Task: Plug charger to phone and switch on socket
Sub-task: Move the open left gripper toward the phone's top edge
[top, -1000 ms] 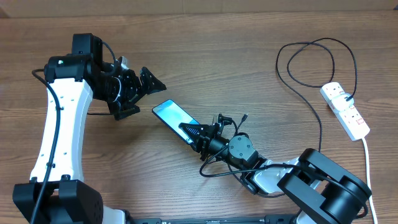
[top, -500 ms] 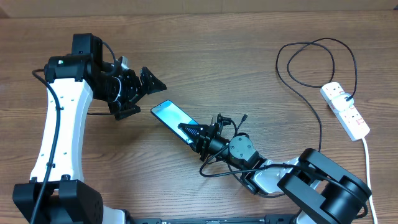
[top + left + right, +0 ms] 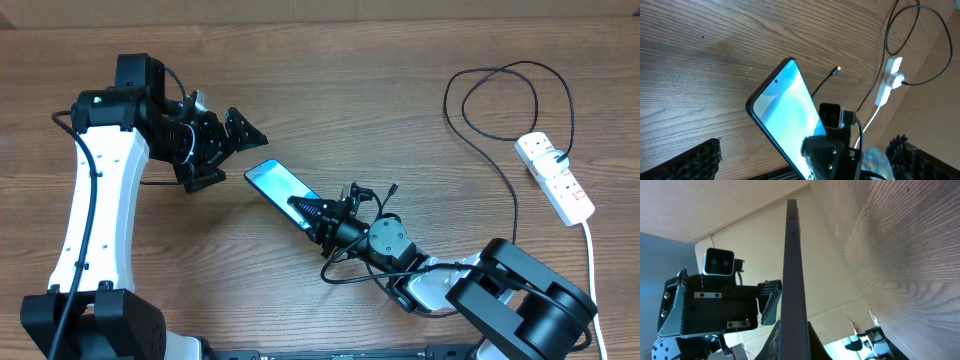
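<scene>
Step in hand: we are judging this as the set-up for plugging. We are presenting the phone point(image 3: 278, 185), the charger point(image 3: 516, 210) is not yet joined to it, and neither claw is near the socket point(image 3: 556, 178).
Right claw point(image 3: 306, 212): it is pressing together on the phone's near end, pinching it across screen and back. In the right wrist view the phone is rising edge-on from between the fingers.
Left claw point(image 3: 225, 152): it is standing spread wide and holding nothing, just left of the phone's free end and facing the screen.
Charger: the cable is running from the socket in loops over the tabletop point(image 3: 400, 90). Its plug tip point(image 3: 838, 69) is lying loose near the right wrist, apart from the phone and well apart from the left claw.
Socket: it is lying at the far right edge, well apart from both claws.
Next move: we are expecting the left claw to reach past the phone, close on the cable just behind the plug tip, and line it up with the phone's port. We are guessing the port sits at the pinched end, so clearance may be tight.
</scene>
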Controlling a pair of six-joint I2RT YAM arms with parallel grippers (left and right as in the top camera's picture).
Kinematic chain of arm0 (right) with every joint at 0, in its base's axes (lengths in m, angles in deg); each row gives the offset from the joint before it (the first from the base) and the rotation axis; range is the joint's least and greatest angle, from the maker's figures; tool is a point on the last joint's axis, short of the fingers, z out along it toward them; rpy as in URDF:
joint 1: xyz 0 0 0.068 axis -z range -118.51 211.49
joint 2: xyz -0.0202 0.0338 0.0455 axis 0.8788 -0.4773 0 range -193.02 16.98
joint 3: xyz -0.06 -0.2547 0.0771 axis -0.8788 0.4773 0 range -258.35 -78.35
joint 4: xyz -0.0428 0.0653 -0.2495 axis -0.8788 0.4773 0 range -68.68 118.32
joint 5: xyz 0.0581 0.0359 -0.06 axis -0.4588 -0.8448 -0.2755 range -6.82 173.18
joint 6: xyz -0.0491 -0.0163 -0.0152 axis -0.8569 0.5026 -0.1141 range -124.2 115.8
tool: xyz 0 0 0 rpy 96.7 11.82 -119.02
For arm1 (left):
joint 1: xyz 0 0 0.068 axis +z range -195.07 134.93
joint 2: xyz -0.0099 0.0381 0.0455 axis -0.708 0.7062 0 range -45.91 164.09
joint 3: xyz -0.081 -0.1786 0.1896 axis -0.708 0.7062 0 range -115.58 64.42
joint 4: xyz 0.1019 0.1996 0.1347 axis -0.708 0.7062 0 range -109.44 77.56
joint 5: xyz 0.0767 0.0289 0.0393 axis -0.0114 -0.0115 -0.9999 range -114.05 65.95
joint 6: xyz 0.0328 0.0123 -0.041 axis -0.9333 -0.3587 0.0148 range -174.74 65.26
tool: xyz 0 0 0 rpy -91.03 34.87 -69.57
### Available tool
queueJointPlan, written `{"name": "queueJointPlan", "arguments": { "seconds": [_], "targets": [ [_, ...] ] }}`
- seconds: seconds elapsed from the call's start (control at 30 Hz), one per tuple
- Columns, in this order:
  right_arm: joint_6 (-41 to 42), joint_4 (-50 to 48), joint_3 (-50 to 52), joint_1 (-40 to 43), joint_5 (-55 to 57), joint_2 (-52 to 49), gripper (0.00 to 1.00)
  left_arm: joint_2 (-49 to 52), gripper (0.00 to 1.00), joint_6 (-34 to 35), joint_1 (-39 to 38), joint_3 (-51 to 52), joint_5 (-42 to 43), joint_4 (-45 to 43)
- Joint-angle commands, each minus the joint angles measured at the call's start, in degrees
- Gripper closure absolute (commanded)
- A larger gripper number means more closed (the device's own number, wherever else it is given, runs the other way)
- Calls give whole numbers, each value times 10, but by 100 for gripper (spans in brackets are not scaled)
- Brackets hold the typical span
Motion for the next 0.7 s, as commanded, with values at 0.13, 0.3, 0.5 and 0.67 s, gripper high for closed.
{"name": "queueJointPlan", "arguments": {
  "seconds": [0.13,0.3,0.5,0.67],
  "targets": [
    [4,-10,-9,-3,10,-1,96,-7,0,8,-1,-11,-13,-1],
    [4,-10,-9,-3,14,-1,96,-7,0,8,-1,-11,-13,-1],
    [4,-8,-9,-3,14,-1,96,-7,0,8,-1,-11,-13,-1],
    [4,-8,-9,-3,14,-1,96,-7,0,8,-1,-11,-13,-1]
  ]
}}
